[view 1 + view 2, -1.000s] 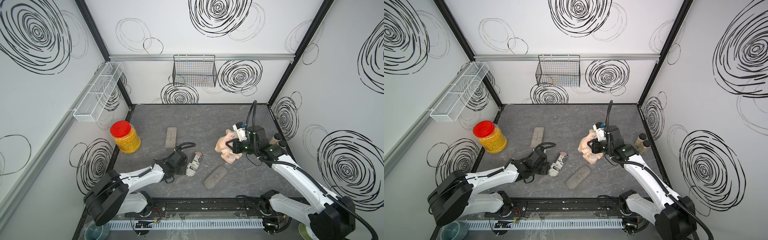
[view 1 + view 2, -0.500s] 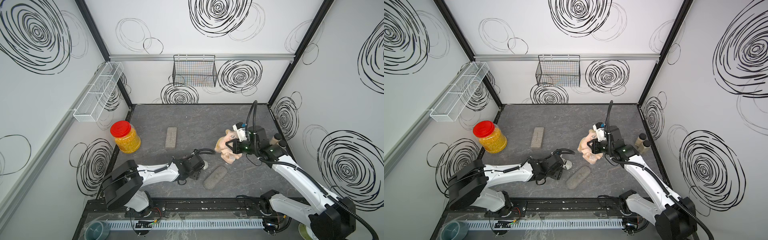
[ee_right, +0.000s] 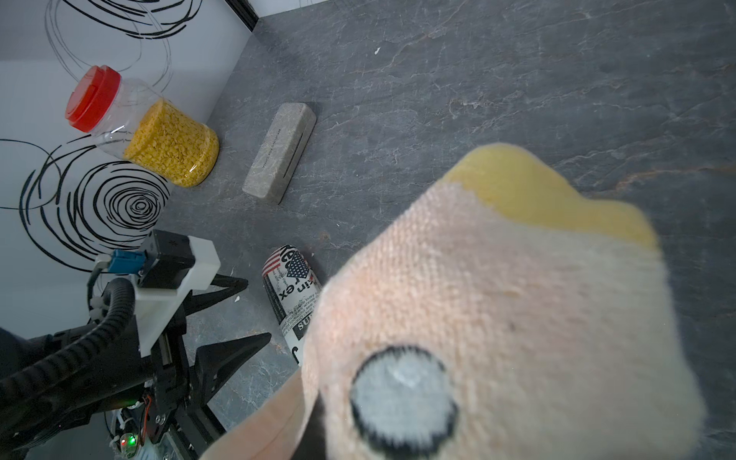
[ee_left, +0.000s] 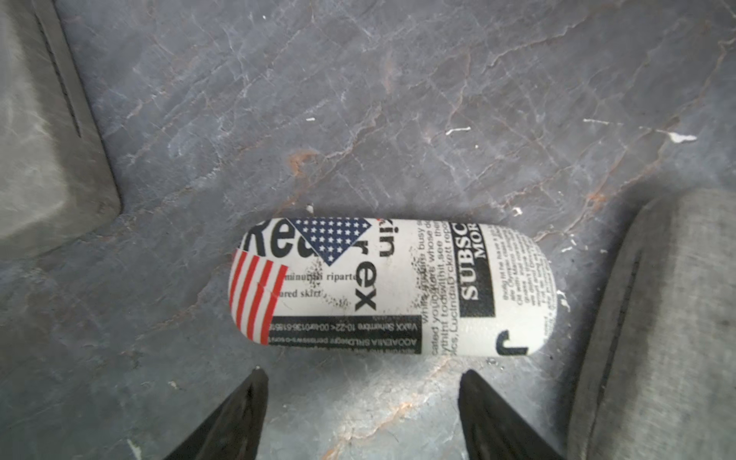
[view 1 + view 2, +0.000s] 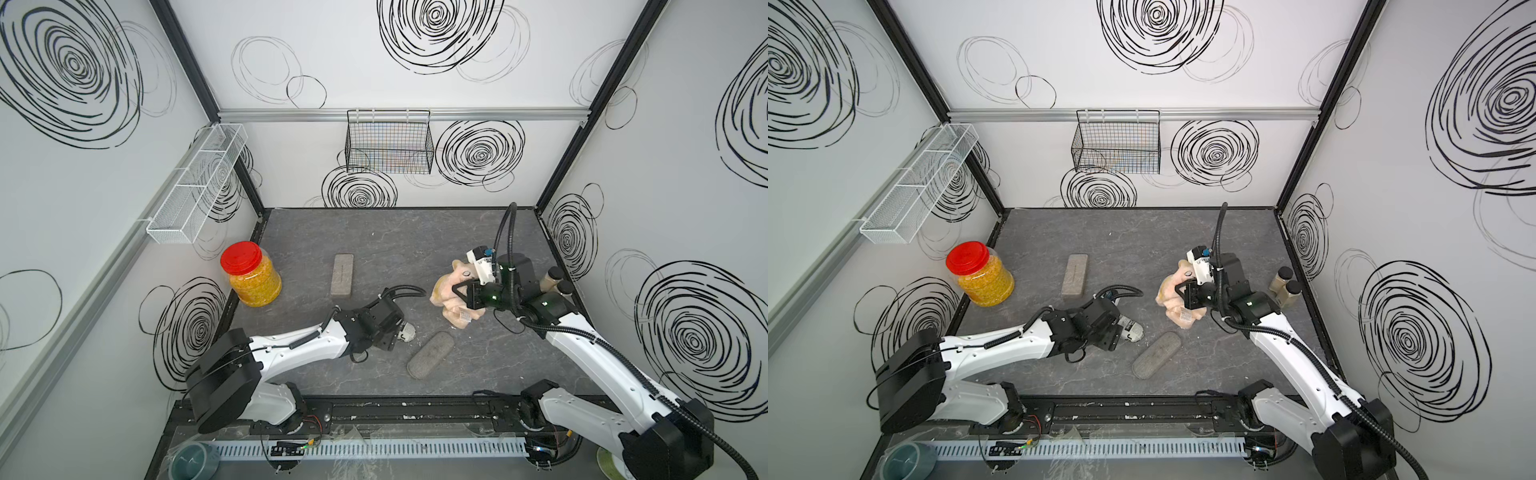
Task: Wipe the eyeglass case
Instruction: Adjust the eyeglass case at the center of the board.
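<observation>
A newspaper-print eyeglass case [image 4: 390, 286] with a flag patch lies flat on the grey floor, just beyond the tips of my left gripper [image 4: 364, 380]. That gripper is open, with bare floor between its fingers. In both top views the left wrist covers most of this case [image 5: 407, 332] [image 5: 1133, 331]. My right gripper [image 5: 461, 297] is shut on a pink cloth [image 5: 446, 291], held above the floor to the right of the case. The cloth [image 3: 498, 298] fills much of the right wrist view and hides that gripper's jaws; the case [image 3: 292, 294] shows beside it.
A grey oval case [image 5: 430, 355] lies right of the left gripper. A grey rectangular case [image 5: 342, 274] lies further back. A red-lidded jar [image 5: 249, 276] stands at the left wall and two small bottles [image 5: 557, 280] at the right wall. A wire basket [image 5: 388, 141] hangs on the back wall.
My left arm has moved to the right and up a little, and its jaws have opened wider; the newspaper-print case has turned on the floor. The right arm and cloth have stayed still.
</observation>
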Robot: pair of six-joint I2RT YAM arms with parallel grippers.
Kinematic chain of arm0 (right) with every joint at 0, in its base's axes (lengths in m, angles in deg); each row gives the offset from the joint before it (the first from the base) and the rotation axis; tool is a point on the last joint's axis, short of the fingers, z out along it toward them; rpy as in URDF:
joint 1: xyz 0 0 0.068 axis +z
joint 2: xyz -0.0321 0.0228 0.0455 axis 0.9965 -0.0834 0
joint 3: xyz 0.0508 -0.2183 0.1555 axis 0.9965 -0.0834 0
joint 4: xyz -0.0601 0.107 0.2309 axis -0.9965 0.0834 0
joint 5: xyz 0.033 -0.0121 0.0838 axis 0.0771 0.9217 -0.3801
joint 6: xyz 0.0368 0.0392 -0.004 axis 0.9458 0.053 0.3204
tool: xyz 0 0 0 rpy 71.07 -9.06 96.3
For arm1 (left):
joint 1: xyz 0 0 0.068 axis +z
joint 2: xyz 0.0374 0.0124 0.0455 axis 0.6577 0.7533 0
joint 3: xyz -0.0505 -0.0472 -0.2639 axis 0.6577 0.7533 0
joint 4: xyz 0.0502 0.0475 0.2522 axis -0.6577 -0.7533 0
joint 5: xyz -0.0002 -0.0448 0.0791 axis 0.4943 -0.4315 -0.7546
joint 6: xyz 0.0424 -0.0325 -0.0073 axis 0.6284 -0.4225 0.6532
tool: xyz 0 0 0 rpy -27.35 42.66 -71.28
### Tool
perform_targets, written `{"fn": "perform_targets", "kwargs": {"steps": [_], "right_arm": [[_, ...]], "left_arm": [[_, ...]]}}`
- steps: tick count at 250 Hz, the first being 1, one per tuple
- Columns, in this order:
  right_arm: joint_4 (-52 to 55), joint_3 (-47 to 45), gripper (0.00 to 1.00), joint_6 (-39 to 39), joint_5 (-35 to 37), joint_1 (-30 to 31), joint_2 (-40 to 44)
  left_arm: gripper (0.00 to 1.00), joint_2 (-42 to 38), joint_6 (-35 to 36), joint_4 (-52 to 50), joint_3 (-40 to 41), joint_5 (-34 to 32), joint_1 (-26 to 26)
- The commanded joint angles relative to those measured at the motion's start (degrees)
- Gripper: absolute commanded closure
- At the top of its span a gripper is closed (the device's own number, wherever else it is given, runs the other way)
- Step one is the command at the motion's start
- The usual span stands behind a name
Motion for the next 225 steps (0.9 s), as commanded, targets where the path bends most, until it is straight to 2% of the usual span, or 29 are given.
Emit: {"fn": "perform_targets", "kwargs": {"steps": [1, 34, 95, 156, 225], "right_arm": [[0.1, 0.1, 1.0, -0.4, -0.4, 0.2, 0.1], [0.0, -0.3, 1.0, -0.5, -0.4, 0.1, 0.6], [0.7, 0.0, 1.0, -0.7, 0.0, 0.1, 0.7], [0.4, -0.6, 1.0, -0.6, 0.4, 0.1, 1.2], [1.6, -0.8, 1.0, -0.7, 1.2, 0.0, 2.0]], "left_arm": [[0.16, 0.6, 4.6, -3.5, -1.9, -0.2, -0.2], [0.0, 2.3, 6.1, -4.5, -2.8, -0.3, -0.6], [0.01, 6.9, 7.3, -6.2, -4.4, -2.1, -2.1], [0.01, 9.1, 5.4, -5.3, -7.0, -7.2, -2.0], [0.01, 14.7, 8.0, -4.0, -12.5, -4.7, -1.3]]}}
